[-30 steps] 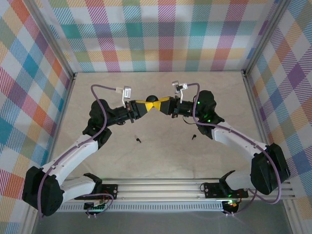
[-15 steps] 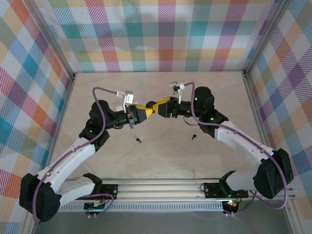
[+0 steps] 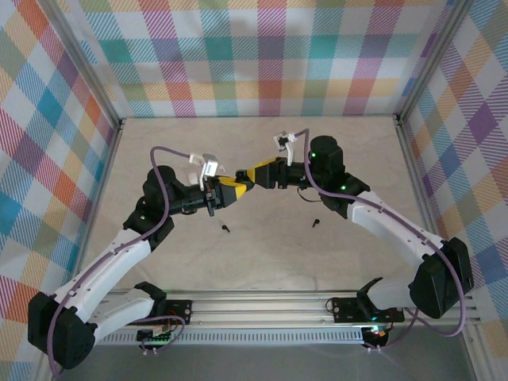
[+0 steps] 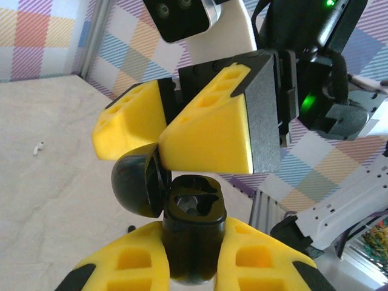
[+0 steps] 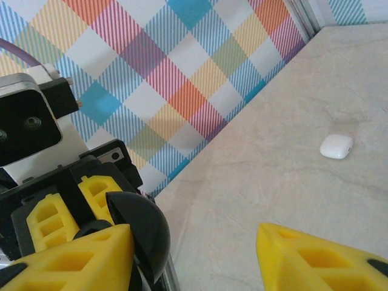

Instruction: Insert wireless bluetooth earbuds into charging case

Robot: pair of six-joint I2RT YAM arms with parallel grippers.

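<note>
Plaid walls (image 3: pixel 262 55) ring our desk (image 3: pixel 262 262), where one black earbud (image 3: pixel 225 228) and another black earbud (image 3: pixel 316 221) lie loose. Our left claw (image 3: pixel 225 190) pinches the open black case (image 4: pixel 193 236); our right claw (image 3: pixel 248 173), spread, crowds its lid (image 4: pixel 134 185).

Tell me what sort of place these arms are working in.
Most likely a closed robot test booth, not a home or shop: bright plaid walls set on metal posts, a beige table, and a metal rail along the near edge.
</note>
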